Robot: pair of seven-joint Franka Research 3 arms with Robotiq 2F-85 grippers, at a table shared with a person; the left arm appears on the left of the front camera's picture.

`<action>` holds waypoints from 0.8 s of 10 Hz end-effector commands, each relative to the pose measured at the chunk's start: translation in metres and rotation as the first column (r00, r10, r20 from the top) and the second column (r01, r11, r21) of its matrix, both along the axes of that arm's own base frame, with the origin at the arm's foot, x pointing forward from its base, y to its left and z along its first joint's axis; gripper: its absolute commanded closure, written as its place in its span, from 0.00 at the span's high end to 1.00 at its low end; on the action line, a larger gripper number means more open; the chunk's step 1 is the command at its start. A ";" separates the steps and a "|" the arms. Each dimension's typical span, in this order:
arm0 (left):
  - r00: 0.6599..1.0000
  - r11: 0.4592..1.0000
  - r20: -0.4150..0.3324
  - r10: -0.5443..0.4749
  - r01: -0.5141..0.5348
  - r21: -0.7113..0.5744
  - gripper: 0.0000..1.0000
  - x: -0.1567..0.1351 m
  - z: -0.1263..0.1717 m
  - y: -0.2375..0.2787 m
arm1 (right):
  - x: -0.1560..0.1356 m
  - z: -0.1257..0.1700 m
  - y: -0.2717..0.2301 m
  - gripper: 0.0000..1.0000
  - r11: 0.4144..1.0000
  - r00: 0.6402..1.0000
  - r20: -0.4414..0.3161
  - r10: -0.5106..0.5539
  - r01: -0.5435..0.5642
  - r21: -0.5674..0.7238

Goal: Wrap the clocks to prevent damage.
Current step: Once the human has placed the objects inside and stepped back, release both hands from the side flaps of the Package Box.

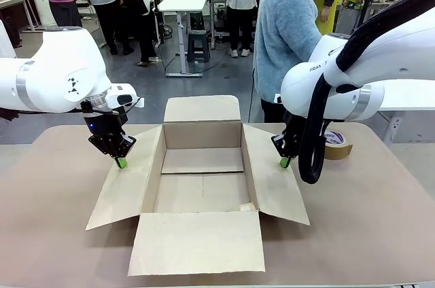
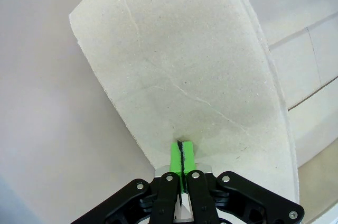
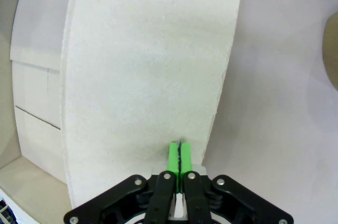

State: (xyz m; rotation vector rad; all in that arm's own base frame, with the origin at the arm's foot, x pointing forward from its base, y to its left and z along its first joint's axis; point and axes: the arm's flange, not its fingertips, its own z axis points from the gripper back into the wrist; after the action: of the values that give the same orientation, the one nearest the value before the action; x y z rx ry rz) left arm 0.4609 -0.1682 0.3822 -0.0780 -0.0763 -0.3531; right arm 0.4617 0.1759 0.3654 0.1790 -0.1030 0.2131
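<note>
The clocks are out of view. An open brown cardboard box (image 1: 204,136) stands mid-table with nothing showing inside and all its flaps spread outward. My left gripper (image 1: 121,162) is shut with nothing held, its green tips pointing down at the upper outer edge of the left flap (image 1: 126,193). In the left wrist view the left gripper (image 2: 181,152) has its pads pressed together at the flap (image 2: 185,65) edge. My right gripper (image 1: 284,162) is likewise shut and holds nothing at the right flap (image 1: 275,186). In the right wrist view the right gripper (image 3: 180,155) tips sit at the flap (image 3: 148,65) edge.
A brown tape roll (image 1: 338,144) lies on the table right of the box, behind my right arm, and its rim shows as the tape roll (image 3: 332,49) in the right wrist view. A person in a light blue top (image 1: 289,30) stands at the far side. Bare tabletop (image 1: 47,200) surrounds the box.
</note>
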 end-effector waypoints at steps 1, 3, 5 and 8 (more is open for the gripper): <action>1.000 1.000 -0.005 0.000 0.000 0.006 0.00 0.000 0.000 0.002 | -0.001 0.001 0.000 0.01 1.000 1.000 0.000 -0.004 0.004 0.000; 1.000 1.000 -0.005 0.000 0.000 0.006 0.00 0.000 0.000 0.002 | -0.001 0.001 0.000 0.01 1.000 1.000 0.000 -0.004 0.004 0.000; 1.000 1.000 -0.005 0.000 0.000 0.006 0.00 0.000 0.000 0.002 | -0.001 0.001 0.000 0.01 1.000 1.000 0.000 -0.004 0.004 0.000; 1.000 1.000 -0.005 0.000 0.000 0.006 0.00 0.000 0.000 0.002 | -0.001 0.001 0.000 0.01 1.000 1.000 0.000 -0.004 0.004 0.000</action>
State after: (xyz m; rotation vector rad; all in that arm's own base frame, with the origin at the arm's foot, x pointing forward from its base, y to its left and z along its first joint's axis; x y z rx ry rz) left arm 0.4609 -0.1682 0.3822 -0.0780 -0.0763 -0.3531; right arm 0.4617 0.1759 0.3654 0.1790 -0.1030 0.2131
